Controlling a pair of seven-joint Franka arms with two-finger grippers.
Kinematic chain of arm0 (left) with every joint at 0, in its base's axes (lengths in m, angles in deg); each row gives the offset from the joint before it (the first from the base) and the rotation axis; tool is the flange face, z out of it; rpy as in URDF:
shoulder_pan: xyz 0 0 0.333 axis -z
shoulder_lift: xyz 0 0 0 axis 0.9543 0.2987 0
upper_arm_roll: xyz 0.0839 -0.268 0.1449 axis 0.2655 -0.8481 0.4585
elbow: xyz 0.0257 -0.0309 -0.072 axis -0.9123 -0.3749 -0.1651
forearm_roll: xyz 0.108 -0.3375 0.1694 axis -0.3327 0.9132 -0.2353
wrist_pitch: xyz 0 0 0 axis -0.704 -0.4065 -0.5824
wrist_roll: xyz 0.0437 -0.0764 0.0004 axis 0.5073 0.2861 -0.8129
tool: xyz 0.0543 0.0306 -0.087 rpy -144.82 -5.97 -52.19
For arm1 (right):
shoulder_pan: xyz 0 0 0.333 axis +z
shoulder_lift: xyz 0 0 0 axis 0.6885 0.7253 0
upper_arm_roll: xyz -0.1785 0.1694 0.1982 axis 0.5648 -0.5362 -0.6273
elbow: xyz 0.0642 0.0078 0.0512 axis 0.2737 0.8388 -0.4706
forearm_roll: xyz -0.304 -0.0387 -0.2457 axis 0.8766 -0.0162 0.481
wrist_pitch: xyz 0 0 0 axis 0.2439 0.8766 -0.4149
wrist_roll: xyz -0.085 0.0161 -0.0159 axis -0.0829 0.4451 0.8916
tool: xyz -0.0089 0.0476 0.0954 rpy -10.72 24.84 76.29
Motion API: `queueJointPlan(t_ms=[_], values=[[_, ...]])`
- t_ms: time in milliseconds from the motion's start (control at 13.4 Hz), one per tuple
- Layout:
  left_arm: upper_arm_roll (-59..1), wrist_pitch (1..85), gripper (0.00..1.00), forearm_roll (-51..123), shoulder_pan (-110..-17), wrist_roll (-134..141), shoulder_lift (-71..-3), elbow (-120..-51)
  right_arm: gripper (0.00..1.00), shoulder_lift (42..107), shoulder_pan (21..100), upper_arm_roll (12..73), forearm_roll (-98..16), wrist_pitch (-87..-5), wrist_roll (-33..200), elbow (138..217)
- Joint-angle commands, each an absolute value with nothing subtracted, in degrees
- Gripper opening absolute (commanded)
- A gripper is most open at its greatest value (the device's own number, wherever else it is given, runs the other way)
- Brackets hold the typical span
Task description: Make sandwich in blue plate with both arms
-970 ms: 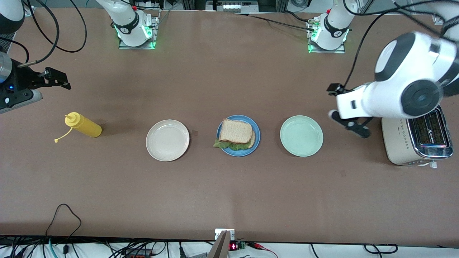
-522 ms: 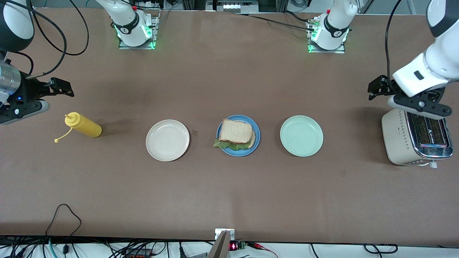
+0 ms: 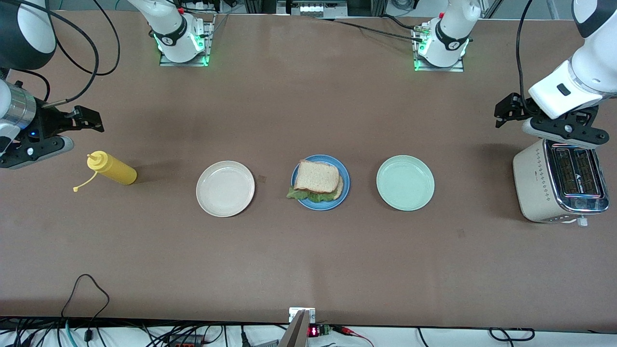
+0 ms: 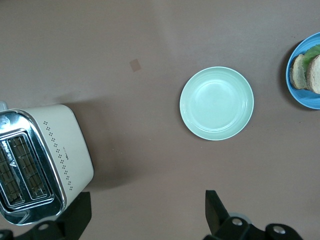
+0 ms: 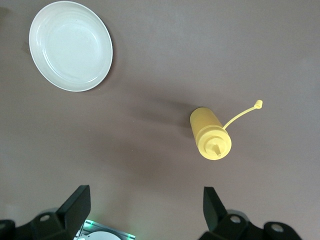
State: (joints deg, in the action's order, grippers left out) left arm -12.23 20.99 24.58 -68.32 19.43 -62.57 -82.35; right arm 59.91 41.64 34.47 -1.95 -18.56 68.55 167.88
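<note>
The sandwich (image 3: 316, 179), bread over green lettuce, lies on the blue plate (image 3: 344, 174) at mid-table. In the left wrist view only an edge of the blue plate (image 4: 299, 96) and the sandwich (image 4: 311, 73) shows. My left gripper (image 3: 501, 114) hangs open and holds nothing, over bare table by the toaster (image 3: 561, 183). Its fingers (image 4: 216, 210) stand wide apart around bare table. My right gripper (image 3: 94, 120) is open with nothing in it, over the table beside the yellow mustard bottle (image 3: 112, 168). The bottle (image 5: 210, 132) lies well clear of the right gripper (image 5: 145, 207).
A cream-white plate (image 3: 225, 188) lies beside the blue one toward the right arm's end. A mint-green plate (image 3: 405, 182) lies toward the left arm's end. Both hold nothing, as seen in each wrist view: the white plate (image 5: 70, 46) and the mint plate (image 4: 216, 103). The toaster (image 4: 35, 165) stands near the table's end.
The left arm has swung away from beside the mint-green plate to over the table by the toaster. The right gripper has shifted slightly. Both stayed open.
</note>
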Motion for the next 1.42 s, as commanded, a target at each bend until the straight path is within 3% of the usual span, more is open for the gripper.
queueJointPlan(t_ms=[0, 1343], values=[[-11.59, 20.18, 1.0, 25.27, -67.52, 17.99, -63.59, -82.96, 1.0, 55.03, 43.59, 35.68, -1.67, -21.02, 73.07, 173.33], [-11.76, 19.04, 1.0, 25.27, -67.34, 17.99, -63.5, -82.52, 1.0, 55.9, 42.89, 35.77, -1.76, -22.18, 81.08, 172.2]])
